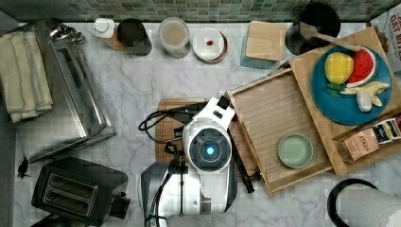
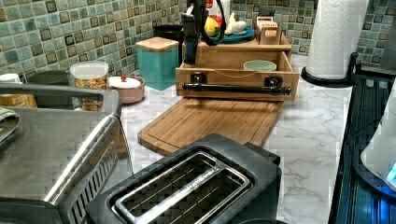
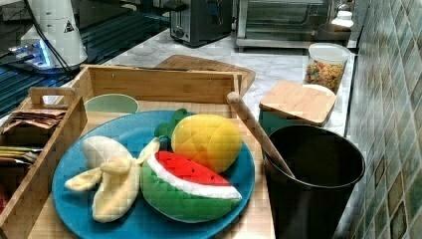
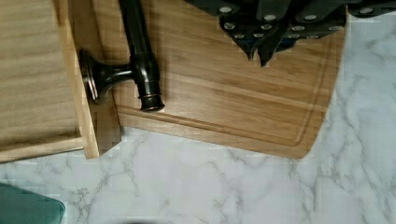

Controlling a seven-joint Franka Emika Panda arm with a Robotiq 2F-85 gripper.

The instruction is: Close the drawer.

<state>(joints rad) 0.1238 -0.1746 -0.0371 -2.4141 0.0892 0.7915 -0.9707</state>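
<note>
The drawer [image 1: 274, 124] stands pulled out over the cutting board [image 2: 210, 122] mid-worktop, a green bowl [image 1: 295, 151] inside. The pincer [image 4: 259, 43] hangs above the board beside the drawer's dark handle [image 4: 135, 56], fingertips together, grasping nothing.

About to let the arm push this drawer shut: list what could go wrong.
The gripper hangs over the cutting board, beside the handle near one end, so an off-centre push might skew the drawer and jam it.
The green bowl sits loose inside and could slide.
A jolt might shake the plate of toy fruit on top.
</note>
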